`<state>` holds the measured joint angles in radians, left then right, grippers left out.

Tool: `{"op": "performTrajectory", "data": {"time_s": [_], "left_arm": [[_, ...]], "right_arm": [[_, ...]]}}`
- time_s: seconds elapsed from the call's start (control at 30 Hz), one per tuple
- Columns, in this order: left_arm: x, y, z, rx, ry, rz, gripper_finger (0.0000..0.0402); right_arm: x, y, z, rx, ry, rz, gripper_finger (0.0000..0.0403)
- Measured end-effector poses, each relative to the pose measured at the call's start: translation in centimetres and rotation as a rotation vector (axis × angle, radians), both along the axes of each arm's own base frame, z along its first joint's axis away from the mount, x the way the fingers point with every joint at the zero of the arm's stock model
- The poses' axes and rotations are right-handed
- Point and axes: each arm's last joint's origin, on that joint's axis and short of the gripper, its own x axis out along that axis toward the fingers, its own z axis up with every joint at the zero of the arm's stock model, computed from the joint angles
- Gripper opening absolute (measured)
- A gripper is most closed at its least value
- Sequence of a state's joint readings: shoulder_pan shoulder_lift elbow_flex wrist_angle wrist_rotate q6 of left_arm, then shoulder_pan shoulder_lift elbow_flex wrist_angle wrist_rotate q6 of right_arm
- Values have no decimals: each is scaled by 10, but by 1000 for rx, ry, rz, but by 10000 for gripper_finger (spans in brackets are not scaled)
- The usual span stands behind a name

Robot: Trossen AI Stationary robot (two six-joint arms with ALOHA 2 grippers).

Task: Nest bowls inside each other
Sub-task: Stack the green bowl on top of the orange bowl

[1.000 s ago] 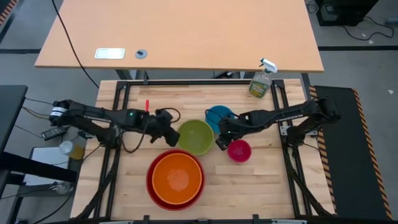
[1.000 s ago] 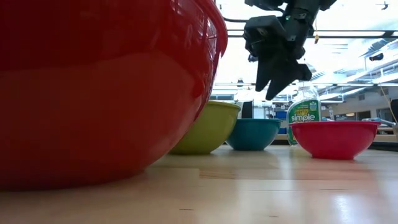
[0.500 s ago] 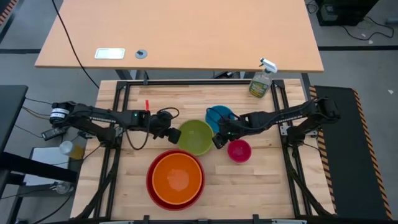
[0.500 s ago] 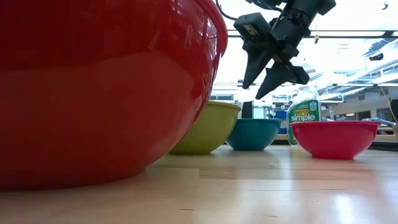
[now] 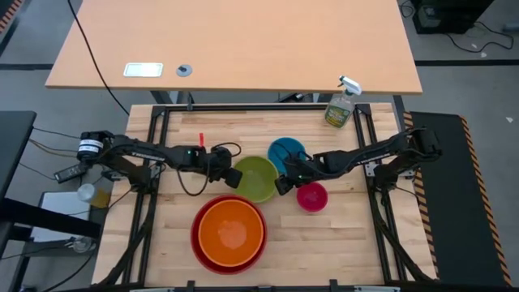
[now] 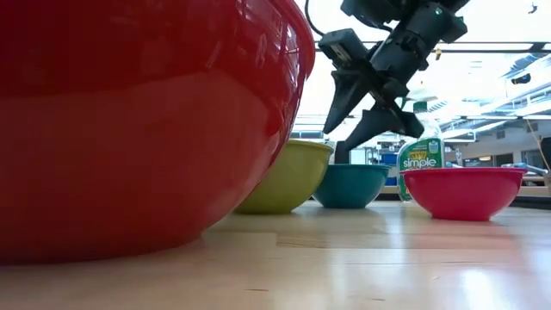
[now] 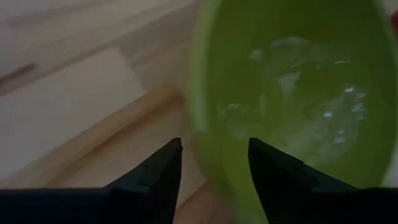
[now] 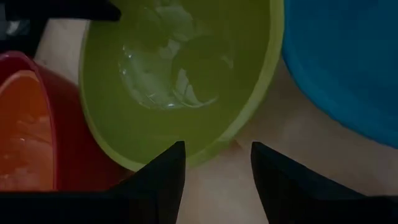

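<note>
The orange bowl (image 5: 231, 229) sits nested in the red bowl (image 5: 199, 243) near the table's front edge. Beyond them the lime green bowl (image 5: 256, 178), the blue bowl (image 5: 288, 152) and the pink bowl (image 5: 311, 196) each stand on their own bases. My left gripper (image 5: 233, 176) is open at the green bowl's left rim (image 7: 198, 134), which runs between its fingers without touching them. My right gripper (image 5: 281, 185) is open over the green bowl's right rim (image 8: 214, 144), between the green and pink bowls.
A spray bottle (image 5: 341, 105) stands at the table's far right corner. A small red object (image 5: 200, 139) lies behind the left arm. The blue bowl stands close behind the green one. Bare wood lies to the left and right of the red bowl.
My left gripper has gone down and toward the table's right edge, up to the green bowl's left rim. My right gripper has sunk a little toward the green bowl's right rim and rolled about its own line. The bowls have stayed put.
</note>
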<state>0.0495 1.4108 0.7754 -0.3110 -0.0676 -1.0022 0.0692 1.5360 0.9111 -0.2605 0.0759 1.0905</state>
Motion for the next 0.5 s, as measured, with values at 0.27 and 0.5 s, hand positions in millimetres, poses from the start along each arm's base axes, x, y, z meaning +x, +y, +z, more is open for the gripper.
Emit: {"op": "performTrajectory", "data": {"time_s": [0.27, 0.5], "left_arm": [[2, -1, 0, 16, -17, -61, 181], [5, -1, 2, 17, -47, -79, 181]], "right_arm": [[-3, -1, -16, 20, -100, -9, 189], [-5, -8, -22, 55, -117, -37, 189]]}}
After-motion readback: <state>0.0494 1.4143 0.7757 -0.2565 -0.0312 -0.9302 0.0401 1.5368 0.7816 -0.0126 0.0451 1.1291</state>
